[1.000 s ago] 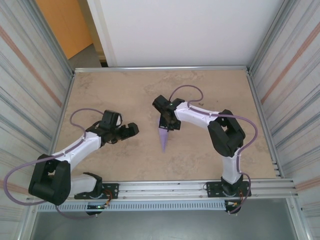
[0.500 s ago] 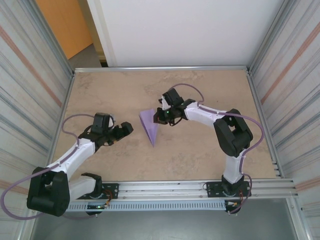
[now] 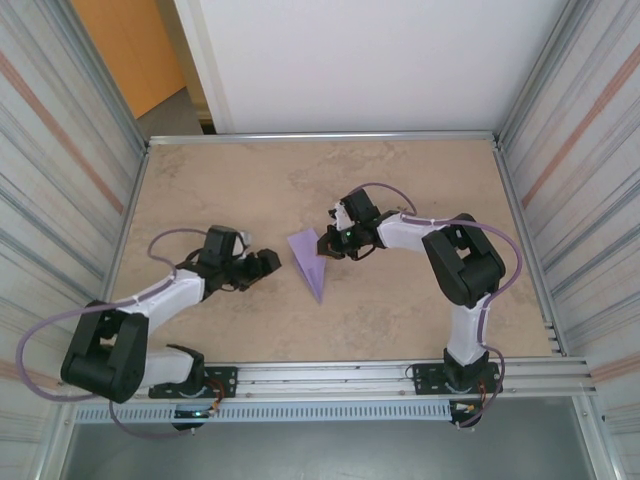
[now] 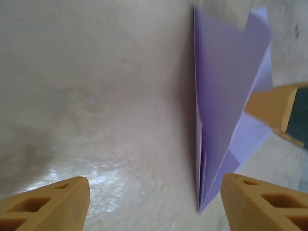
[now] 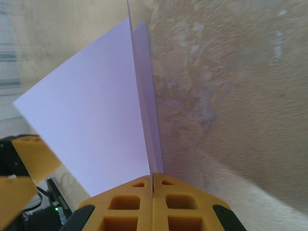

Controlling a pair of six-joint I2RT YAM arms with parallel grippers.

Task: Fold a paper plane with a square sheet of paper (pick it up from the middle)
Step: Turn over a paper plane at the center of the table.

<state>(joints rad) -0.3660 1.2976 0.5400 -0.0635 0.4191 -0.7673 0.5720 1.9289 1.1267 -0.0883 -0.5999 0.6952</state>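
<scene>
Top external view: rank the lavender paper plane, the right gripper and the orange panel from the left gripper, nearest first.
1. The lavender paper plane, just right of the left gripper.
2. The right gripper, past the plane, clamped on its right side.
3. The orange panel, far off at the back left.

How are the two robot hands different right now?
The left gripper is open and holds nothing; the right gripper is shut, pinching the paper plane at its fold. The left gripper sits just left of the plane, apart from it; the right gripper is on its right, touching it. Both have orange-yellow fingers and point at the plane.
</scene>
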